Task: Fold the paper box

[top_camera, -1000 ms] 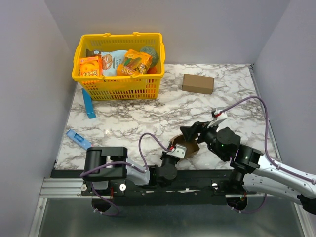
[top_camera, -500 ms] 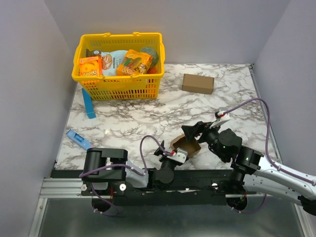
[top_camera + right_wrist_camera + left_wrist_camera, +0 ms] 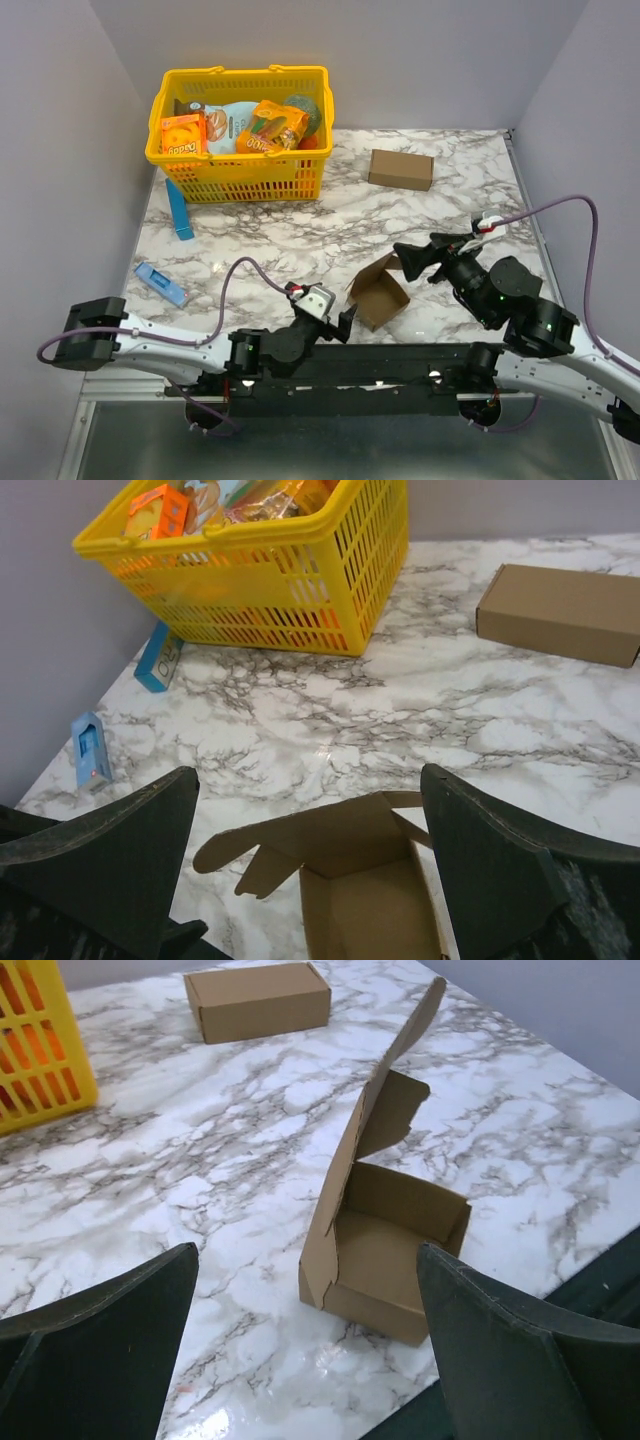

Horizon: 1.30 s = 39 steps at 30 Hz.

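Inspecting the scene, I find the paper box (image 3: pixel 378 297) on the table (image 3: pixel 300 230), close to its near edge and between the two arms. Its base is formed, and the lid stands up and open with the side tabs untucked.

The left fingers (image 3: pixel 110 1330) are spread wide and released, just short of the box and touching nothing. The right fingers (image 3: pixel 100 850) are likewise spread and empty, hovering over the open box.

Risks, as I judge them:
- Nothing braces the base. Pushing the lid down could slide the light box toward the near edge and off it.
- The card looks thin. Pressing the lid off-centre could crease it instead of turning it at the hinge.
- The side tabs could land outside the walls if the lid comes down before they are guided in, leaving it sprung open.
- Both sets of fingers are near one small box, so they could knock each other if they close in together.

Count:
- One paper box.
- One longer closed carton (image 3: pixel 400 169), well apart at the far side.
- One yellow basket (image 3: pixel 250 178), with at least two orange packs inside.
- Two blue packs on the table: blue pack beside the basket (image 3: pixel 180 210) and blue pack near the left edge (image 3: pixel 158 283).
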{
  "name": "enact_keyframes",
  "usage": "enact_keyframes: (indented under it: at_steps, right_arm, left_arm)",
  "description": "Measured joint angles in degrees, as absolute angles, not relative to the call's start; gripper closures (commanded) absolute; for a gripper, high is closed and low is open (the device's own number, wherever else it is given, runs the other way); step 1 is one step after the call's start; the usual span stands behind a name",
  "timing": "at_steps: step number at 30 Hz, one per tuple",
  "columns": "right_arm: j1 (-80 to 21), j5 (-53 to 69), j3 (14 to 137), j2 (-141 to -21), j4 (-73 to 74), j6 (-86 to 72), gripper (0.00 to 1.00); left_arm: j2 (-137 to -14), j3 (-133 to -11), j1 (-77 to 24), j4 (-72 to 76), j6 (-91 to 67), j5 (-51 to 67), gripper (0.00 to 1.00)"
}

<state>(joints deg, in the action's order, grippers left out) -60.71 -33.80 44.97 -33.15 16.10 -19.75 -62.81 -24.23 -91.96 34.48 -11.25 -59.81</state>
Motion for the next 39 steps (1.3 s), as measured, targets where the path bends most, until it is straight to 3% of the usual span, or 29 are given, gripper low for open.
enact_keyframes:
  at_steps: [5, 10, 16, 25, 28, 29, 31, 32, 34, 35, 39]
  right_arm:
    - [-59.1, -32.4, 46.1, -33.9, 18.7, -17.6, 0.00]
    - [-50.4, -20.8, 46.8, -39.7, 20.3, -17.0, 0.00]
    - [-39.6, -7.6, 46.8, -41.1, 21.0, -16.3, 0.00]
    - [-38.2, -2.0, 46.8, -38.0, 21.1, -15.5, 0.00]
    - [-38.2, -0.6, 46.8, -37.2, 21.1, -14.9, 0.00]
    - [-38.2, -0.3, 46.8, -37.1, 21.1, -14.7, 0.00]
    - [-38.2, 0.2, 46.8, -37.0, 21.1, -14.5, 0.00]
    - [-38.2, 0.5, 46.8, -37.0, 21.2, -14.4, 0.00]
    - [-38.2, 1.4, 46.8, -37.3, 21.2, -14.4, 0.00]
    - [-38.2, 1.8, 46.8, -37.6, 21.1, -14.5, 0.00]
    - [-38.2, 2.8, 46.7, -39.0, 20.6, -13.8, 0.00]
  left_arm:
    - [-51.0, -22.3, -89.6, 21.2, -16.8, -48.1, 0.01]
    - [-43.3, -26.1, -77.2, 10.0, -20.6, -31.1, 0.01]
    - [-50.2, -39.1, -72.8, -0.1, -21.4, -19.7, 0.02]
    - [-61.1, -46.8, -71.2, -9.6, -18.4, -16.3, 0.21]
    - [-64.1, -48.5, -70.5, -10.6, -16.8, -16.2, 0.38]
    - [-64.9, -48.9, -70.1, -10.9, -16.0, -15.9, 0.53]
    - [-65.9, -49.3, -69.3, -11.0, -15.1, -15.3, 0.66]
    - [-66.2, -49.4, -68.9, -11.0, -14.2, -14.7, 0.81]
    - [-66.8, -49.5, -67.8, -11.4, -12.6, -13.2, 0.90]
    - [-67.0, -49.5, -67.4, -11.7, -11.6, -12.7, 0.99]
    - [-67.1, -49.9, -65.1, -12.5, -6.4, -10.8, 1.00]
